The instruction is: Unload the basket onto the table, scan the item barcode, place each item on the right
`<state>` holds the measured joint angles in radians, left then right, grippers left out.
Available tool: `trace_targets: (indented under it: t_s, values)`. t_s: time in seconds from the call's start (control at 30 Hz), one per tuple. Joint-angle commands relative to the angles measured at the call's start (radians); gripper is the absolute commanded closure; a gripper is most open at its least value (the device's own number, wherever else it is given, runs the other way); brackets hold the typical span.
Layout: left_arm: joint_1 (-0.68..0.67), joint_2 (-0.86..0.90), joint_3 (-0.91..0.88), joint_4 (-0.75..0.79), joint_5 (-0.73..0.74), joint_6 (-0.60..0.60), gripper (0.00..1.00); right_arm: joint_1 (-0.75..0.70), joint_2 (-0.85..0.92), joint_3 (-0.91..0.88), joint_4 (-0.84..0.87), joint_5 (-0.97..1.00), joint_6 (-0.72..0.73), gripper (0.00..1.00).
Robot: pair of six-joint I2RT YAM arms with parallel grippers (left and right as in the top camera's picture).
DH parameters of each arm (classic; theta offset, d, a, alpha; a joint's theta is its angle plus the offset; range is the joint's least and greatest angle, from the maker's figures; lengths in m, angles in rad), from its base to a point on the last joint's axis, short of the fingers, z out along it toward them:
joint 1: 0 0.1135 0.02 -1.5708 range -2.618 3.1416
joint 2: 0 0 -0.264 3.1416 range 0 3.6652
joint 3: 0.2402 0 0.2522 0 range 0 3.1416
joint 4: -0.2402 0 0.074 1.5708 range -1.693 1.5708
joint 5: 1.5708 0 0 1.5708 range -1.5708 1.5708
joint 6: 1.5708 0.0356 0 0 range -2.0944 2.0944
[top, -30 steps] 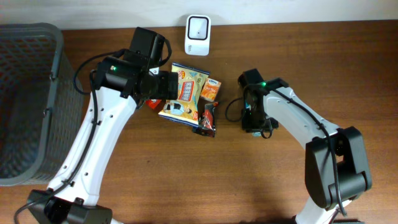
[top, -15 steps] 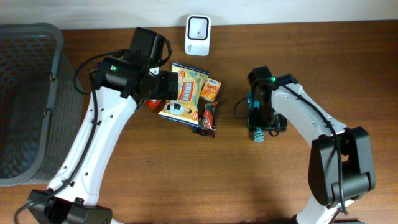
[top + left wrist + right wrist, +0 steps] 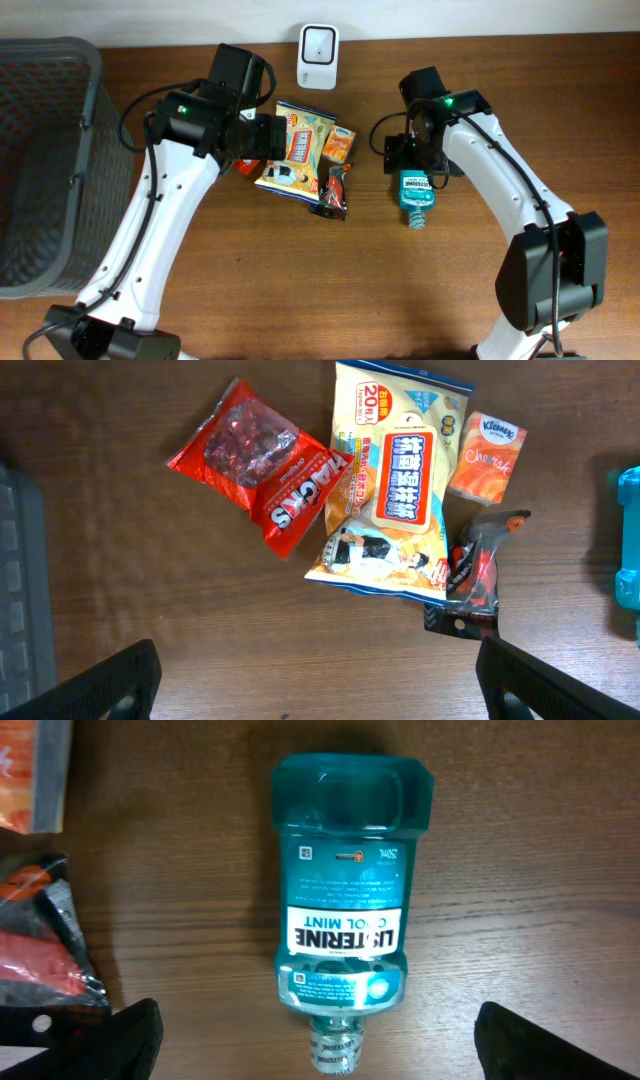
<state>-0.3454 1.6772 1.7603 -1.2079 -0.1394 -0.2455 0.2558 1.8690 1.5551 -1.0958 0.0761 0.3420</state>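
Note:
A teal Listerine mouthwash bottle (image 3: 345,890) lies flat on the wooden table, label up, with its cap pointing toward the near side of the table. My right gripper (image 3: 318,1025) hangs open above it, its fingers wide on either side and touching nothing. From overhead the bottle (image 3: 415,192) lies just in front of the right gripper (image 3: 412,163). My left gripper (image 3: 320,665) is open and empty, high over a pile of snack packets. The white scanner (image 3: 318,43) stands at the table's far edge.
The pile holds a red bag (image 3: 262,465), a yellow snack bag (image 3: 395,485), an orange tissue pack (image 3: 487,452) and a dark packet (image 3: 470,575). A grey mesh basket (image 3: 45,160) stands at the far left.
My right gripper has opened and let go of the bottle, which now lies on the table. The right arm has drawn back toward the far side. The left arm has not moved.

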Motion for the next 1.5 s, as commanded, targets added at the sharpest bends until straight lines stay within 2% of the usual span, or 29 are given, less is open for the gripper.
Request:
trace_targets:
  t_s: [0.0,0.43,1.47]
  values:
    - [-0.001,0.006,0.007,0.002,-0.007,0.016,0.01,-0.001,0.001,0.014,0.005,-0.023,0.007,0.01]
    - [-0.001,0.006,0.007,0.002,-0.007,0.016,0.01,-0.001,0.001,0.014,0.091,-0.023,0.007,0.01]
    - [-0.001,0.006,0.007,0.002,-0.007,0.016,0.01,-0.003,0.002,0.014,0.159,0.006,0.007,0.01]
